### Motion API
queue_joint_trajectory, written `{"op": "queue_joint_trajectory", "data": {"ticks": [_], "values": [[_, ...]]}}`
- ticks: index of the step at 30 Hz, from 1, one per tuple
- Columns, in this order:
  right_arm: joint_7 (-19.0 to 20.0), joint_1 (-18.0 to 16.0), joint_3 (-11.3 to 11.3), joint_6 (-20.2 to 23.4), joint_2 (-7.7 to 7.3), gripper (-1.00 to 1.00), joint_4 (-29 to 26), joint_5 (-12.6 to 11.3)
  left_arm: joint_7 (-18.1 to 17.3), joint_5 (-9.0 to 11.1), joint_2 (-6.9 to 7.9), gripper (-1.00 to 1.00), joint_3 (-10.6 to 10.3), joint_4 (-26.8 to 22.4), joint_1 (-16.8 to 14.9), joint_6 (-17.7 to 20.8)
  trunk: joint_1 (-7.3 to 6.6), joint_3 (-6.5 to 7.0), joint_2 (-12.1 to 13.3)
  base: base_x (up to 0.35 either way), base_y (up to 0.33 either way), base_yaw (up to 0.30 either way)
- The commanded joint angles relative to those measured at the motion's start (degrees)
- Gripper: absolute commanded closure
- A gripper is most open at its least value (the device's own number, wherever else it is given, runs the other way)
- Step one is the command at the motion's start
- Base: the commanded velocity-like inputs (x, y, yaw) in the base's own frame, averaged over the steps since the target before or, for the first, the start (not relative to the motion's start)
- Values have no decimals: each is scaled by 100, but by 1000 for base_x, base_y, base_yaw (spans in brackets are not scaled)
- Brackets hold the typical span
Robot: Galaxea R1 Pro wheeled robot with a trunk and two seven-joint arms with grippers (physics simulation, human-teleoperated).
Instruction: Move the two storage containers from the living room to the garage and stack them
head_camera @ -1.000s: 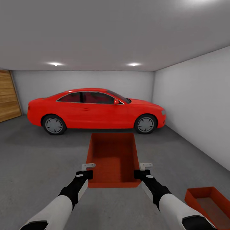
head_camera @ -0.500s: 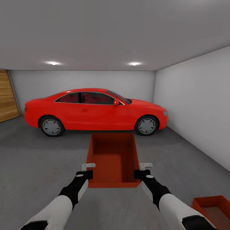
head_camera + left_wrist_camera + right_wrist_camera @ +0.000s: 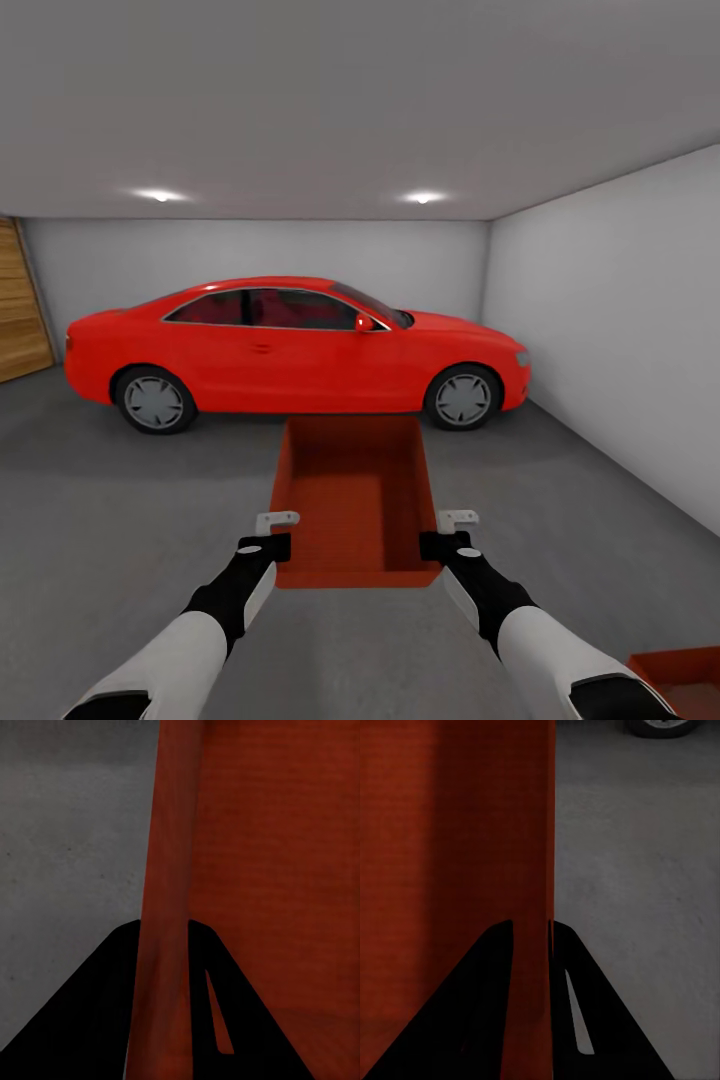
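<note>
Presently, the robot stands in the garage, facing a red car point(image 3: 295, 345) parked side-on across the far end of the room. One red-orange storage container point(image 3: 352, 490) is held up in front of the robot, between the two arms, its open top visible from the head view and its long axis running away toward the car. The left gripper point(image 3: 268, 535) sits at the container's near-left corner; in the left wrist view the left side wall point(image 3: 166, 945) passes between the two dark fingers point(image 3: 101, 1012), so the jaws are closed on that wall. The right gripper point(image 3: 452, 533) sits at the near-right corner; in the right wrist view the right side wall point(image 3: 531, 907) likewise runs between its fingers point(image 3: 585, 1005), jaws clamped on it. The second storage container point(image 3: 685, 675) rests on the floor point(image 3: 120, 520) at the near right, just beside the right forearm, with only a corner of it in frame. The floor is dark grey concrete. A white-grey wall point(image 3: 610, 330) runs along the right side, and a wood-plank panel point(image 3: 20, 300) shows at the far left. Two round ceiling lights point(image 3: 422, 198) are lit above the car.
</note>
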Motion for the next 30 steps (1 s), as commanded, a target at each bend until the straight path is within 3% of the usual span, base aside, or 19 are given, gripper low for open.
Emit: {"op": "queue_joint_trajectory", "data": {"ticks": [1, 18, 30], "values": [[32, 4, 30, 31, 0, 100, -6, -148, 379, 189, -8, 100, 184, -286, -3, 45, 5, -3, -4, 322, 0, 0], [25, 4, 30, 33, 13, 100, -6, -154, 379, 189, -8, 100, 180, -286, -5, 44, 5, -3, -4, 313, 0, -14], [23, 4, 30, 40, 17, 100, -6, -157, 379, 189, -8, 100, 182, -286, -3, 44, 5, -3, -4, 30, 0, -220]]}}
